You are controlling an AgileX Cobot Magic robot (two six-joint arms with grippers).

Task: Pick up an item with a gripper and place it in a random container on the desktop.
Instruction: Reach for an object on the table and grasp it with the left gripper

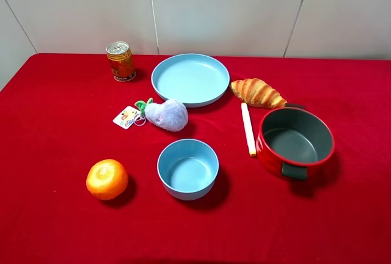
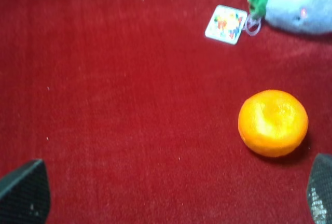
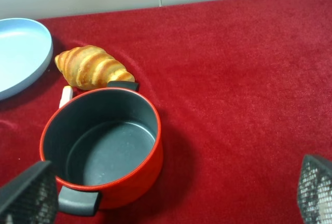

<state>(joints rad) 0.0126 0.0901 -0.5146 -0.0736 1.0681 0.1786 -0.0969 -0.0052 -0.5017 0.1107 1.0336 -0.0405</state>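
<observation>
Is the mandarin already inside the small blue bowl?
No, the mandarin sits on the red cloth, beside the small blue bowl and apart from it, and the bowl is empty.

No readable text anywhere. The orange can (image 1: 121, 62) at the far left has a printed label, but the lettering is too small to make out. The square tag (image 2: 226, 24) hooked to the plush toy (image 1: 168, 115) near the middle shows a colourful print on white, too blurred to yield any letters or numbers.
</observation>
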